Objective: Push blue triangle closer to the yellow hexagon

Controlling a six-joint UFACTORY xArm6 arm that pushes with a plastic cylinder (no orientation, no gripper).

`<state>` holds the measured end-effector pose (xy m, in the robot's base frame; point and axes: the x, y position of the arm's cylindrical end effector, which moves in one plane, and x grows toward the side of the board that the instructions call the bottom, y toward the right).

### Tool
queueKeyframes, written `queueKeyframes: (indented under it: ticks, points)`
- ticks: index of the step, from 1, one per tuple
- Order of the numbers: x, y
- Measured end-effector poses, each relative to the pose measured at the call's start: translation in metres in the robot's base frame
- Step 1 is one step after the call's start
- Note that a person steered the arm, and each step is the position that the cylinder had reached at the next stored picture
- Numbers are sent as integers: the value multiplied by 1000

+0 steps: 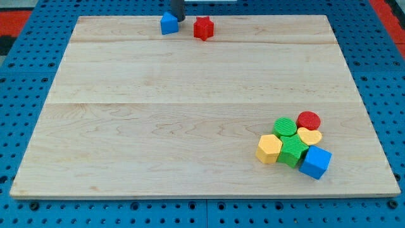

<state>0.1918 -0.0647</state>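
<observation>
The blue triangle (169, 23) lies near the top edge of the wooden board (190, 114), left of centre. My tip (178, 18) rests right beside its upper right side, seemingly touching it. The yellow hexagon (269, 149) sits far away at the lower right, at the left end of a cluster of blocks.
A red star (203, 28) lies just right of the blue triangle. The lower right cluster also holds a green cylinder (285, 127), a red cylinder (309, 120), a yellow heart (309, 135), a green block (293, 151) and a blue cube (315, 163).
</observation>
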Motion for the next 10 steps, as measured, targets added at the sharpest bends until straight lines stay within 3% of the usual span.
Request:
queueKeyframes:
  ticks: [1,3,6,8,10]
  points:
    - [0,-11]
    - [1,-97]
    - [9,-29]
    - [27,-60]
    - [39,-34]
